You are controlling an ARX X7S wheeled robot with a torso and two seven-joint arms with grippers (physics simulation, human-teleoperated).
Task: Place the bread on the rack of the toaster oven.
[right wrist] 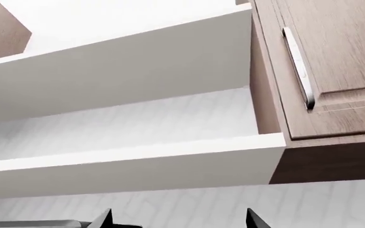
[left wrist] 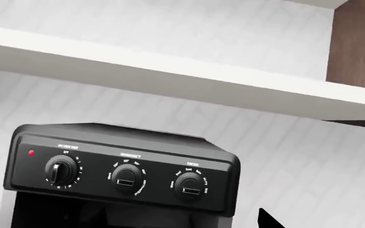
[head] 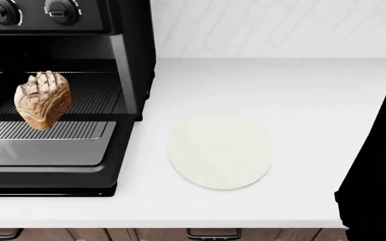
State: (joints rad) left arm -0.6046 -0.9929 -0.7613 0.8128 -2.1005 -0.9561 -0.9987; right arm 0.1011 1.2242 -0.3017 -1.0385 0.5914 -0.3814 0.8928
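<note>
The broad white countertop (head: 273, 85) fills most of the head view, backed by a white tiled wall (head: 280, 25). At its left end stands the toaster oven (head: 129, 45), a large boxy black appliance with round black knobs (left wrist: 127, 176) along its top panel; its flat glass-paned drop-down door (head: 42, 155) lies open and level in front of the cavity. Inside, the rack (head: 92, 95), a dark metal grid of thin parallel wires, spans the width of the opening.

The bread (head: 42, 100), a golden-brown crusty chunk with a pale ridged top, shows upright in front of the rack's wires near the mouth of the oven (whether it rests on the wires or sits just above them cannot be told from here). No gripper touches it.

On the counter to the right of the oven, well apart from the bread, lies a round white plate (head: 220, 151). A black part of the robot (head: 377, 165) covers the right edge of the head view.

The left wrist view looks at the oven's knob panel beneath a white wall shelf (left wrist: 189, 80); only one dark tip of the left gripper (left wrist: 268, 219) shows, so its jaws cannot be judged. In the right wrist view the right gripper (right wrist: 179, 219) shows two dark fingertips (right wrist: 103, 219) set wide apart, with nothing between them, below white shelves and a brown wooden cabinet (right wrist: 334, 52).
</note>
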